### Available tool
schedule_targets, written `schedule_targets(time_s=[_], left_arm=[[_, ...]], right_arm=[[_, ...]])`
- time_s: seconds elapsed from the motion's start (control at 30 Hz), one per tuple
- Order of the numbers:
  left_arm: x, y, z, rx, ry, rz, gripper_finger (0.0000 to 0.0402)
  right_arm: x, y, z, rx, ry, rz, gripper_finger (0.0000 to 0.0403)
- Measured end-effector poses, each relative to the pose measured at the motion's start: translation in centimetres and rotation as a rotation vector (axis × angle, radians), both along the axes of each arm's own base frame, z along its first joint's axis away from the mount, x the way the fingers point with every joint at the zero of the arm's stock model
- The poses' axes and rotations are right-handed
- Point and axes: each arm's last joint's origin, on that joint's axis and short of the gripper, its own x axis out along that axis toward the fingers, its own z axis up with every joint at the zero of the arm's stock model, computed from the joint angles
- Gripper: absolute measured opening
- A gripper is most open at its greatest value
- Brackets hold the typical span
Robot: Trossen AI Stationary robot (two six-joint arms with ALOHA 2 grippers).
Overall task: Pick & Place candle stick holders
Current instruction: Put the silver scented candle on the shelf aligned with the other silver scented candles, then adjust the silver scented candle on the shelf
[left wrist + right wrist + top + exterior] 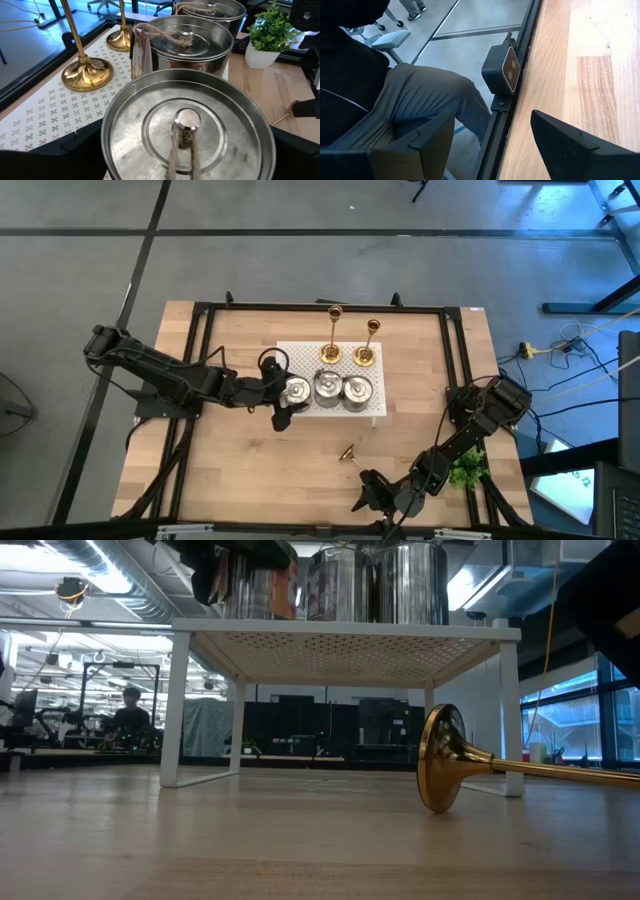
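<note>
Two dark fingers of the left gripper (185,150) stand spread wide either side of the nearest silver holder (187,125) — a squat round tin of brushed, shiny metal with a knobbed lid — without closing on it. It sits in a row with two more silver holders (328,386) on the white perforated stand (300,352), beside two slim upright gold candlesticks (333,335) with flared round bases; the paper tag (140,55) tied on by twine cannot be read. A third gold candlestick (349,453) lies on its side on the pale wooden table (250,470), near the right gripper (368,492), whose fingers rest apart and empty at the near edge.

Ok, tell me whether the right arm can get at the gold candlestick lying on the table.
Probably yes. The fallen gold candlestick lies on bare wood just ahead of the right gripper, whose fingers are apart, with nothing between them; the white stand sits farther off.
</note>
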Motion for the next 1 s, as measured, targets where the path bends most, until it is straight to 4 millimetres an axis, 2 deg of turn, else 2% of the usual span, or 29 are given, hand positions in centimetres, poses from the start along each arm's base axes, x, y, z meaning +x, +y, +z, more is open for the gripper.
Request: schedule_targets(time_s=[0.17,0.57,1.0], left_arm=[[0.0,-0.1,0.2,0.009,-0.006,-0.003,0.0381],[-0.3,-0.6,2.5,0.094,-0.065,0.027,0.0381],[0.1,0.9,3.6,0.137,-0.122,0.067,0.0381]], right_arm=[[0.0,0.0,0.0,0.0,0.0,0.0,0.0265],[0.0,0.0,0.0,0.0,0.0,0.0,0.0266],[0.0,-0.1,0.0,-0.009,-0.002,-0.014,0.0266]])
